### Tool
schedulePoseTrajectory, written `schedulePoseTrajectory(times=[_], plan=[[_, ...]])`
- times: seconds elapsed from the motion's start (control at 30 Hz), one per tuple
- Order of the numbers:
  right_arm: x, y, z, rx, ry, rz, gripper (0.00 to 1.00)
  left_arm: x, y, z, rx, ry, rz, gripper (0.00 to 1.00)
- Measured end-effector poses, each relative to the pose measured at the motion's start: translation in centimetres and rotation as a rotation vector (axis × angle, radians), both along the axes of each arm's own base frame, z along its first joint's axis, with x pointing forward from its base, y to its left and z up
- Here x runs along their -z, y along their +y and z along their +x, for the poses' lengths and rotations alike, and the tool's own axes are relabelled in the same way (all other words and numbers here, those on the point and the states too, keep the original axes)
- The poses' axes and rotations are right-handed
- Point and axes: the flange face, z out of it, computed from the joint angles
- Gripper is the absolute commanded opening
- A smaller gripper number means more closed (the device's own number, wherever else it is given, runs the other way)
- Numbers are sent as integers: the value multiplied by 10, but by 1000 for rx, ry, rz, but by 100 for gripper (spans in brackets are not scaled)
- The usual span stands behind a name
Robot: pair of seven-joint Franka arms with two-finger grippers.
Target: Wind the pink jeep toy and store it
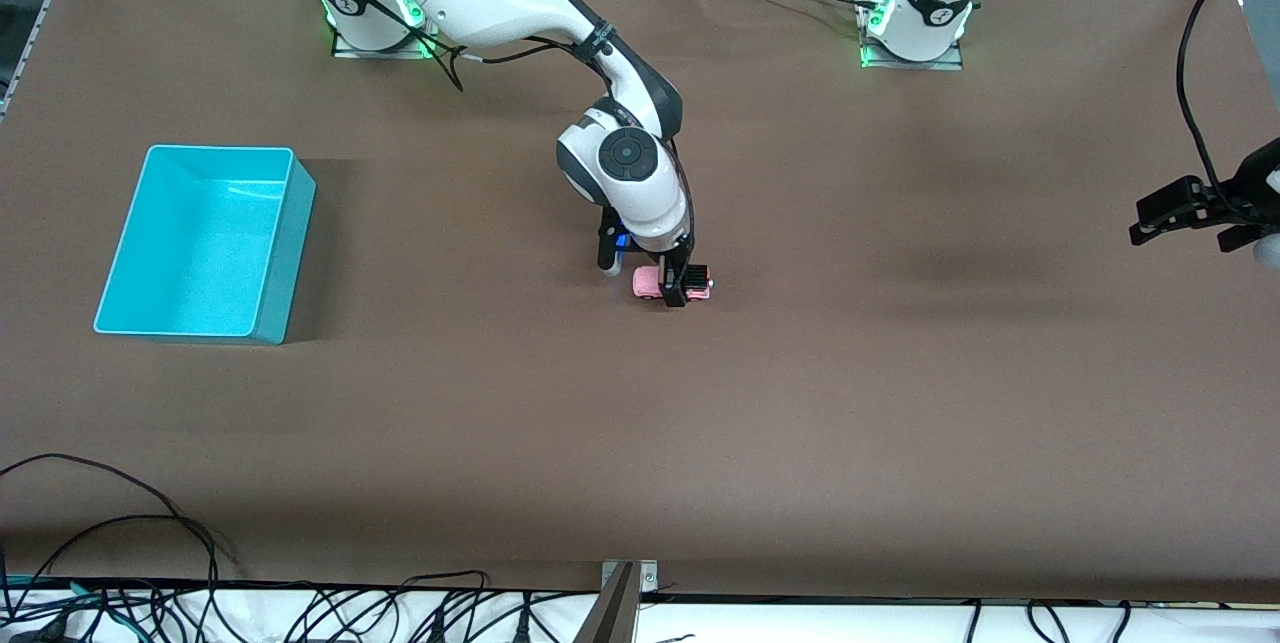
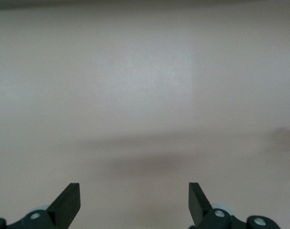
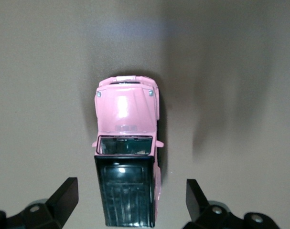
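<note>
The pink jeep toy (image 1: 647, 281) stands on the brown table near its middle. In the right wrist view the jeep (image 3: 128, 119) shows its pink hood and black rear roof. My right gripper (image 1: 676, 280) is low over it, open. In the right wrist view the gripper (image 3: 131, 192) has one finger on each side of the black roof, with a gap on both sides. My left gripper (image 1: 1165, 218) waits in the air over the left arm's end of the table. In the left wrist view it (image 2: 134, 193) is open and empty over bare table.
An open teal bin (image 1: 285, 263) stands at the right arm's end of the table, with nothing in it. Cables (image 1: 150, 603) lie along the table edge nearest the front camera.
</note>
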Motion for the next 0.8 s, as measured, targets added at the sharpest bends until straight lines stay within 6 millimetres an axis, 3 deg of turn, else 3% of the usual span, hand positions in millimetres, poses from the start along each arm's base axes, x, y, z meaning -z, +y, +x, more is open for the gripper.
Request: schedulePoseTrajectory(times=[0.2, 0.23, 0.3, 0.43, 0.8], plan=[[10, -1, 0, -8, -7, -12, 100, 0, 0, 0, 0, 0, 0, 100], [12, -2, 0, -13, -9, -17, 96, 0, 0, 0, 0, 0, 0, 100], [17, -1, -2, -23, -14, -27, 55, 0, 0, 0, 0, 0, 0, 100], [22, 1, -6, -34, -18, -36, 0, 0, 0, 0, 0, 0, 0, 100], [18, 2, -3, -36, -39, -44, 0, 0, 0, 0, 0, 0, 0, 100]])
